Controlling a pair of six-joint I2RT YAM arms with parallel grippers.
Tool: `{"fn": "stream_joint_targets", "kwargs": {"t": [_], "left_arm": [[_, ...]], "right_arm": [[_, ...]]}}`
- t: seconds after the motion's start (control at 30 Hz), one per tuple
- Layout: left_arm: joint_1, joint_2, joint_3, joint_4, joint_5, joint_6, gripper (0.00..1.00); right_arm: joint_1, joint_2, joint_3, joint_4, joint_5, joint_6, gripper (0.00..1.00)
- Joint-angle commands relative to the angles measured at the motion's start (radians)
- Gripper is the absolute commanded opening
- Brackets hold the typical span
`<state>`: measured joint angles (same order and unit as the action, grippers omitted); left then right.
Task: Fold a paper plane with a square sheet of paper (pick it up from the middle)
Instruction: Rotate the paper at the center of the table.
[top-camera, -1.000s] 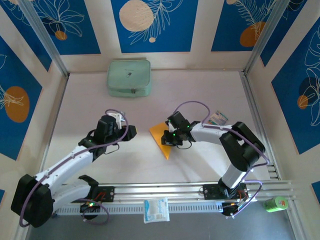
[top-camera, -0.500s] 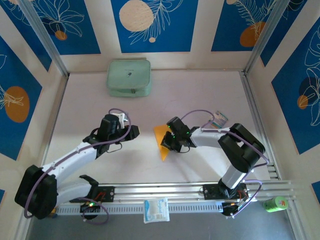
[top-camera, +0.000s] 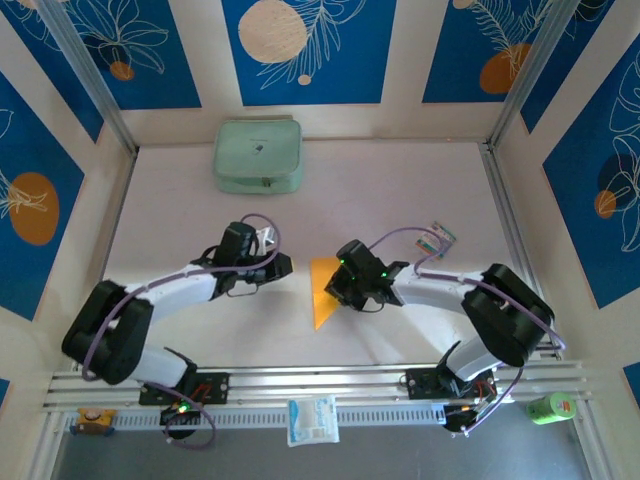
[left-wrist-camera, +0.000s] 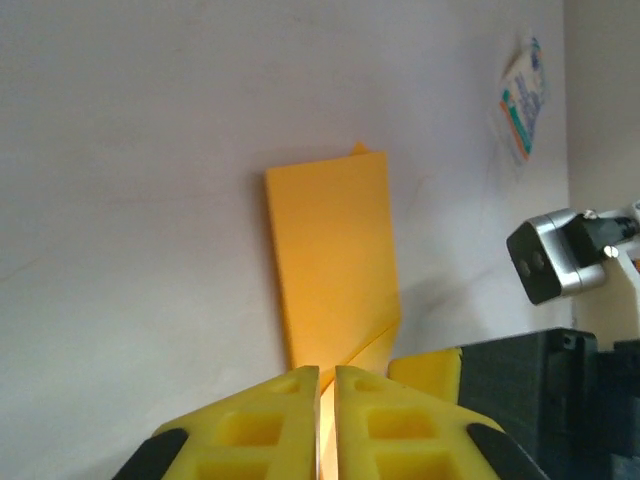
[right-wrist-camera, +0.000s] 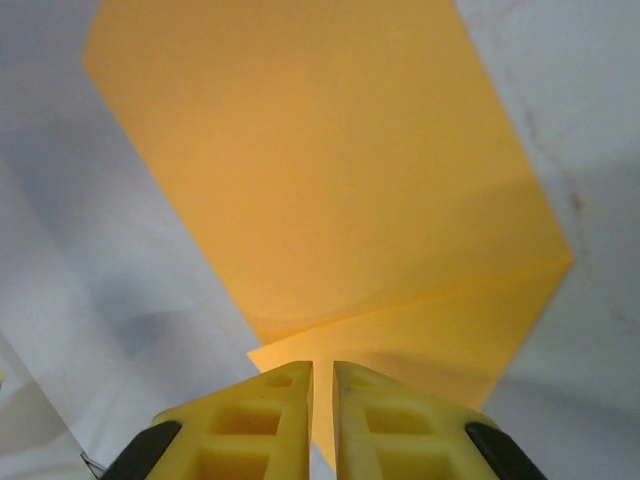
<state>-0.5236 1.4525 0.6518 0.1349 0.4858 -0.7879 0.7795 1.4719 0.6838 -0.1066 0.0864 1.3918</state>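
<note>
The square sheet of paper (top-camera: 322, 298) is orange-yellow, partly folded, with a point toward the near edge; it sits mid-table between both arms. In the left wrist view the paper (left-wrist-camera: 330, 240) stretches away from my left gripper (left-wrist-camera: 327, 372), whose jaws are shut to a thin slit short of its near edge. From above, the left gripper (top-camera: 290, 265) is a little left of the paper and the right gripper (top-camera: 337, 283) at its right side. The right gripper (right-wrist-camera: 322, 368) is nearly shut just over a folded flap of the paper (right-wrist-camera: 320, 180).
A pale green zipped pouch (top-camera: 258, 155) lies at the back. A small striped card (top-camera: 436, 238) lies just behind the right arm. A white-and-blue packet (top-camera: 313, 418) rests on the front rail. Metal frame posts border both sides.
The right gripper turned the paper a little. The left gripper swung right toward the paper and closed its jaws. The right jaws have eased apart very slightly.
</note>
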Motion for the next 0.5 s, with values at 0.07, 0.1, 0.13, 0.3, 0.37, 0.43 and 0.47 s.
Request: {"fn": "stream_joint_targets", "kwargs": {"t": [0.07, 0.1, 0.13, 0.3, 0.37, 0.43, 0.47], "left_arm": [[-0.071, 0.145, 0.153, 0.004, 0.128, 0.001, 0.09], [-0.08, 0.172, 0.175, -0.016, 0.12, 0.007, 0.09], [-0.086, 0.195, 0.188, -0.024, 0.116, 0.009, 0.09], [-0.09, 0.303, 0.265, -0.072, 0.096, 0.007, 0.08], [-0.09, 0.336, 0.288, -0.081, 0.097, 0.016, 0.09], [-0.088, 0.366, 0.305, -0.083, 0.101, 0.021, 0.08], [-0.088, 0.382, 0.311, -0.08, 0.104, 0.024, 0.08]], "right_arm": [[-0.072, -0.102, -0.06, -0.105, -0.008, -0.158, 0.17], [-0.091, -0.113, -0.076, -0.091, -0.033, -0.177, 0.17], [-0.106, -0.123, -0.088, -0.077, -0.051, -0.193, 0.17], [-0.158, -0.159, -0.136, -0.015, -0.112, -0.256, 0.18], [-0.178, -0.157, -0.15, 0.02, -0.151, -0.271, 0.19], [-0.195, -0.149, -0.153, 0.035, -0.184, -0.284, 0.2], [-0.202, -0.142, -0.15, 0.035, -0.196, -0.29, 0.2]]}}
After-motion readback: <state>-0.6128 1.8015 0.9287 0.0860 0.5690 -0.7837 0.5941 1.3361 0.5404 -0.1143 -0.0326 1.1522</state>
